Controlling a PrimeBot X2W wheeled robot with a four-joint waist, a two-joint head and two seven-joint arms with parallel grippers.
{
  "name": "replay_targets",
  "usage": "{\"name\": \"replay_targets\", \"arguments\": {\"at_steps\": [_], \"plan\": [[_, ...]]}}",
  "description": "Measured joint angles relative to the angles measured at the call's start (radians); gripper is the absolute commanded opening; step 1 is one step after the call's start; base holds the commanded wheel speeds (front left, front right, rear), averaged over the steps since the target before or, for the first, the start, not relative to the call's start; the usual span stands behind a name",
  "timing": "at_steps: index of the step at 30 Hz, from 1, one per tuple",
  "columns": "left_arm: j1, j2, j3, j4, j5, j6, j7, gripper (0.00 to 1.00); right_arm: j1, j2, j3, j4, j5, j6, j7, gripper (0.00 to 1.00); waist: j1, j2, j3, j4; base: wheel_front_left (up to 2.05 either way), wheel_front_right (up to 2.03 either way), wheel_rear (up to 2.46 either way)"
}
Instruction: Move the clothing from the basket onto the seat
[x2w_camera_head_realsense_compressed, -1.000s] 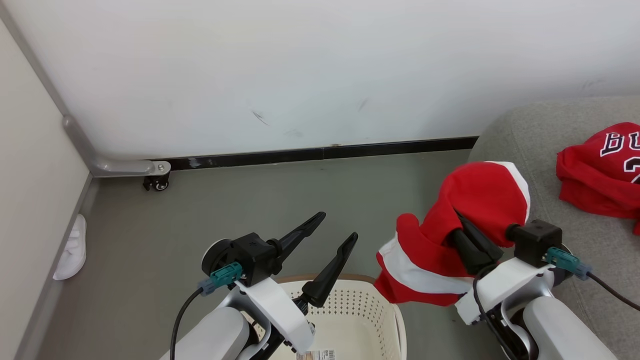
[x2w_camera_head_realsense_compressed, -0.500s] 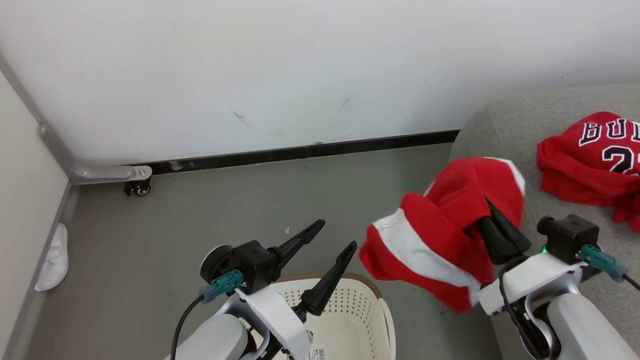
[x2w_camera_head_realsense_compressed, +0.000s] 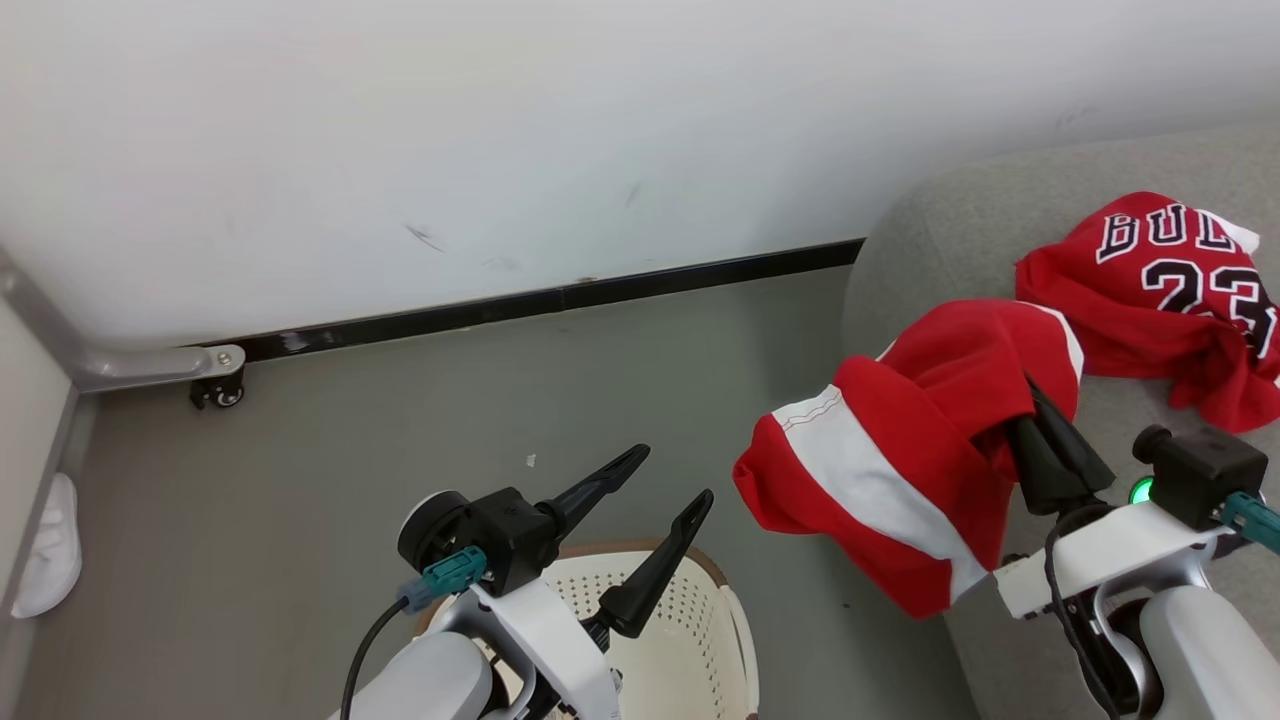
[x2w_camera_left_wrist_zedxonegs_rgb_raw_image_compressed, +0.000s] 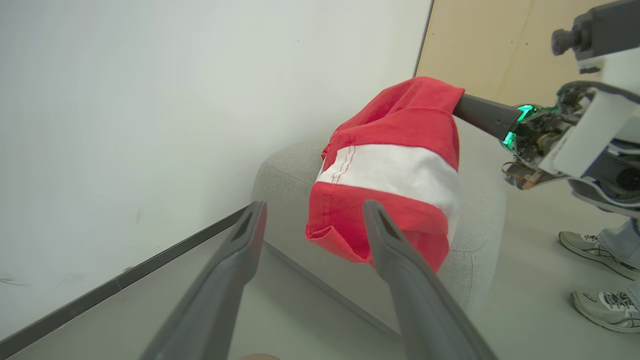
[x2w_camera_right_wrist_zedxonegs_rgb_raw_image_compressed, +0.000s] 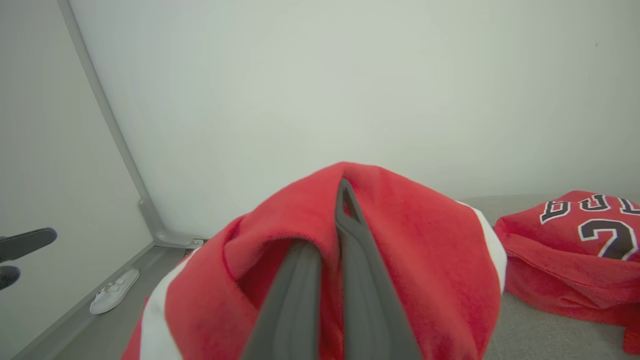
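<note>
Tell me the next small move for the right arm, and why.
Probably carry the red shorts farther right over the sofa before opening: the right end effector is shut on them, and much of the cloth hangs beyond the sofa's edge; the jersey already lies there.

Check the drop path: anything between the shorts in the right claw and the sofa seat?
Nothing visible. The red shorts hang from the shut right claw at the grey sofa edge, partly over the floor. The Bulls jersey lies farther right on the seat; bare cushion shows next to the claw.
</note>
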Motion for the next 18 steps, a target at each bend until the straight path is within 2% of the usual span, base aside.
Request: {"name": "replay_targets", "arguments": {"at_steps": [18], "plan": [[0.0, 0.006, -0.007, -0.011, 0.007, -0.001, -0.007, 1.0, 0.047, 0.002, -0.071, -0.066, -0.011, 0.0, 0.0, 0.0, 0.0, 0.0, 0.017, -0.108, 0.0, 0.0, 0.0]]}}
